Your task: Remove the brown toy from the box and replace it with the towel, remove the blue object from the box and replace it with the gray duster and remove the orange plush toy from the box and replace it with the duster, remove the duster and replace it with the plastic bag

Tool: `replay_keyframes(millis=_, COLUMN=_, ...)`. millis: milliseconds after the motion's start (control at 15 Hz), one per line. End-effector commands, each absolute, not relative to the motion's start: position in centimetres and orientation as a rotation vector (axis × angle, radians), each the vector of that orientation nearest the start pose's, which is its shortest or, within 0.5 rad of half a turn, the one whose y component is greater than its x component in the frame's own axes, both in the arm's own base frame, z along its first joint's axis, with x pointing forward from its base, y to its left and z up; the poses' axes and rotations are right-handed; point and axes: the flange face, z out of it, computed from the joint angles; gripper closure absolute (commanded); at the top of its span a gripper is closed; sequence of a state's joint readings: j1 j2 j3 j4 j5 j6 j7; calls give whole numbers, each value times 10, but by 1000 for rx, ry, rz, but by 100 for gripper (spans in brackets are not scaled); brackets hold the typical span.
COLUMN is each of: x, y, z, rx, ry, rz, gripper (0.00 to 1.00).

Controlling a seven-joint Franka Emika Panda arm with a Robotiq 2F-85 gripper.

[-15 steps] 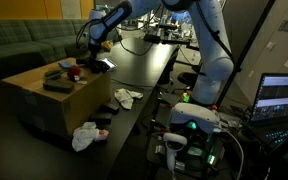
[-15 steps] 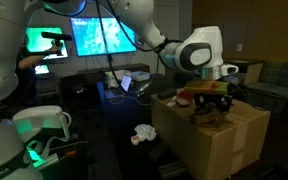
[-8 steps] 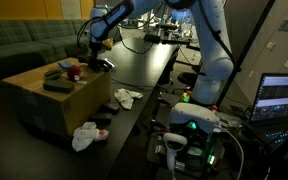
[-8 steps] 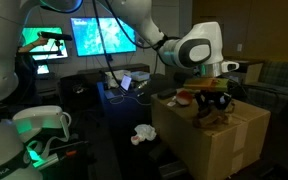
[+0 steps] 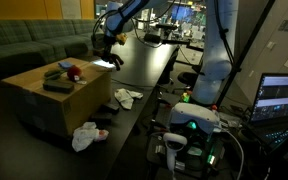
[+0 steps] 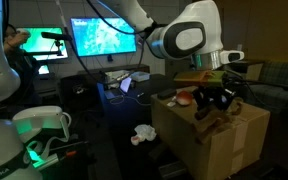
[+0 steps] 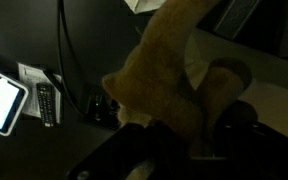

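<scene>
The brown toy (image 7: 159,70), a tan plush, fills the wrist view and hangs between the dark fingers of my gripper (image 7: 189,132), which is shut on it. In an exterior view the gripper (image 6: 218,94) holds the toy (image 6: 210,113) just above the top of the tan cardboard box (image 6: 224,148). The box (image 5: 39,100) carries the dark gray duster (image 5: 59,85) and the small orange plush toy (image 5: 72,71), also seen as the orange plush toy (image 6: 184,98). The gripper (image 5: 109,55) sits beyond the box's far edge. A white plastic bag (image 5: 84,135) lies on the black table.
A white cloth (image 5: 127,97) lies on the black table (image 5: 144,65). Lit monitors (image 6: 104,35) stand behind. The robot's base with a green light (image 5: 196,122) and a laptop (image 5: 281,98) stand to one side.
The gripper shut on the brown toy and lifted it off the box top, moving up and away from the box's middle toward the black table.
</scene>
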State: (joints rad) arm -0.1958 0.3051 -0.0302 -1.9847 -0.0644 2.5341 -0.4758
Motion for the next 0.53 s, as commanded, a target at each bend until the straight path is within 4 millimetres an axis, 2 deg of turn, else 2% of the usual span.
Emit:
replay_keyframes(millis=0, x=553, y=-152, z=356, rx=-3236, ry=-334, rz=-425, gripper=95)
replay_keyframes(millis=200, x=517, y=-169, z=351, rx=-3243, ry=-226, rz=-459, gripper=95)
replay_keyframes(millis=333, x=502, y=-173, z=340, rx=-3238, ry=-168, rz=-477, gripper=95)
replay_keyframes(millis=400, x=503, y=-196, z=320, rx=-3246, ry=-139, rz=-487, gripper=95)
replay_keyframes(millis=467, x=500, y=-201, z=308, rx=-3245, ry=-107, rz=-500, gripper=95)
